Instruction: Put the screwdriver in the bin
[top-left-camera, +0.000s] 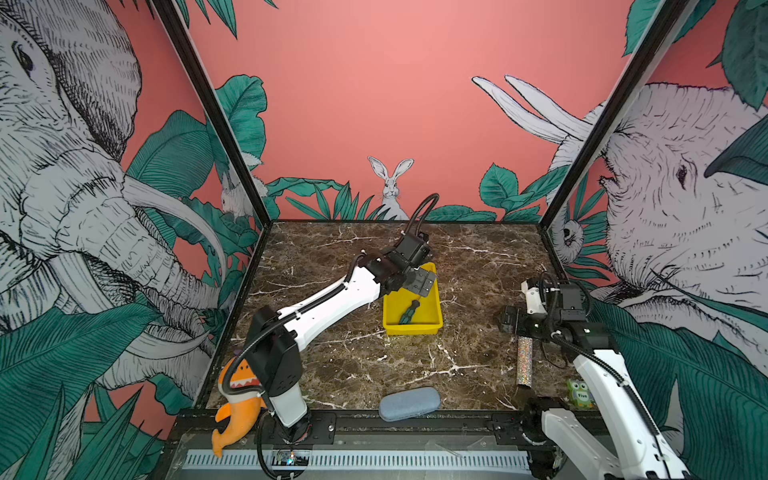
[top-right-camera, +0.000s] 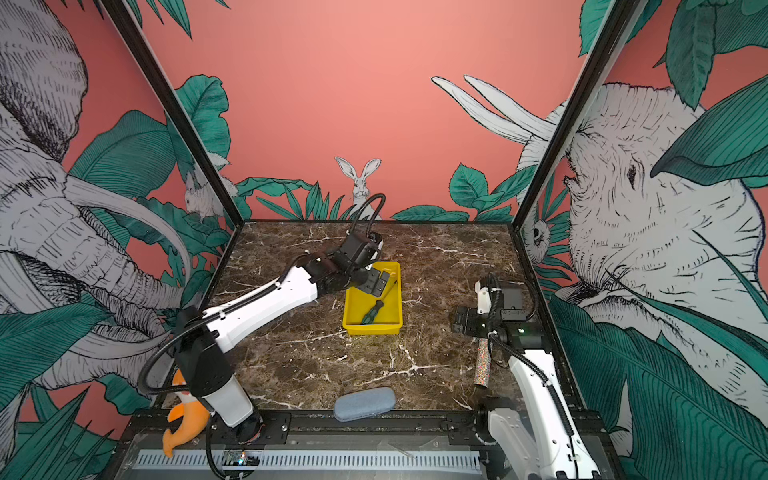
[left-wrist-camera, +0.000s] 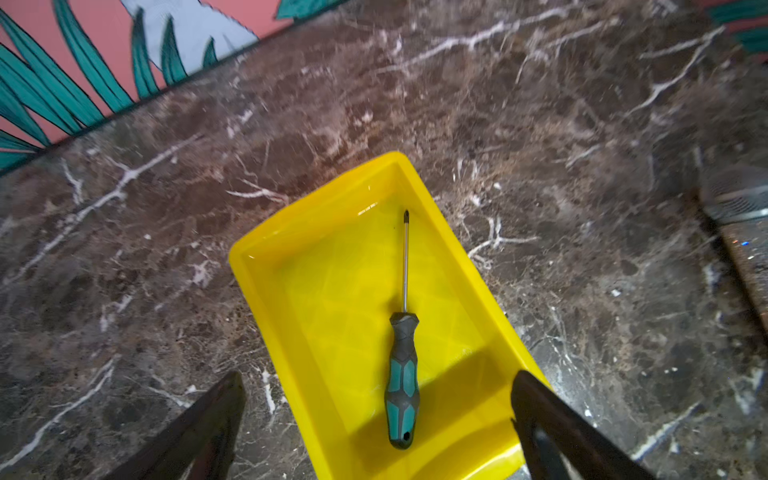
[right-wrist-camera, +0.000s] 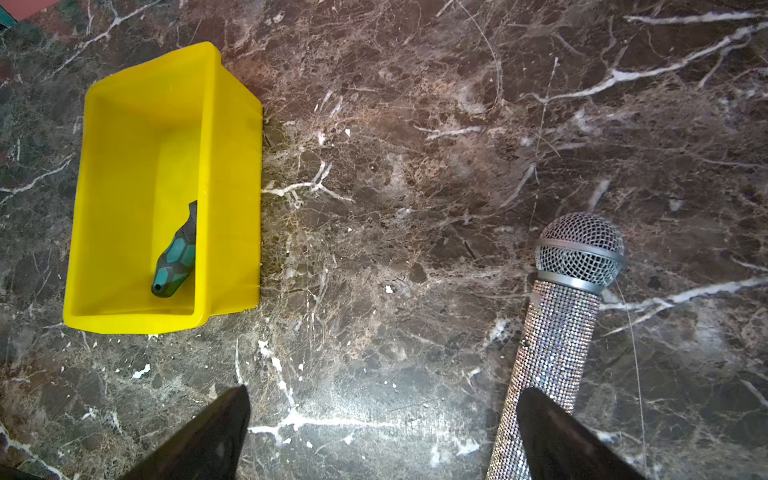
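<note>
The screwdriver (left-wrist-camera: 404, 332) is lying flat on the floor of the yellow bin (left-wrist-camera: 316, 205), fully inside its walls and touching neither hand. In both top views its green and black handle is sitting toward the bin's 7 o'clock corner while the thin shaft is pointing toward 1 o'clock. The bin is resting near the middle of the brown marbled surface (top-left-camera: 478, 257). The left hand (top-left-camera: 424, 286) is hovering over the bin's 12 o'clock end, and the left wrist view is showing its two dark fingers (left-wrist-camera: 224, 411) standing wide apart with nothing clamped between them, the screwdriver handle lying below the gap. The right hand (right-wrist-camera: 382, 390) is hanging at about 3 o'clock from the bin, well apart from it, its fingers likewise spread and gripping nothing. A glittery microphone (right-wrist-camera: 573, 291) is lying on the surface just beside that hand, at roughly 4 o'clock from the bin. A grey-blue oblong case (top-left-camera: 409, 403) is lying at 6 o'clock from the bin by the near edge of the surface, an orange plush shark (top-left-camera: 237, 399) is hanging off the 8 o'clock corner behind the left arm, and a small green owl card (top-left-camera: 579, 392) is sitting at the 4 o'clock corner.
</note>
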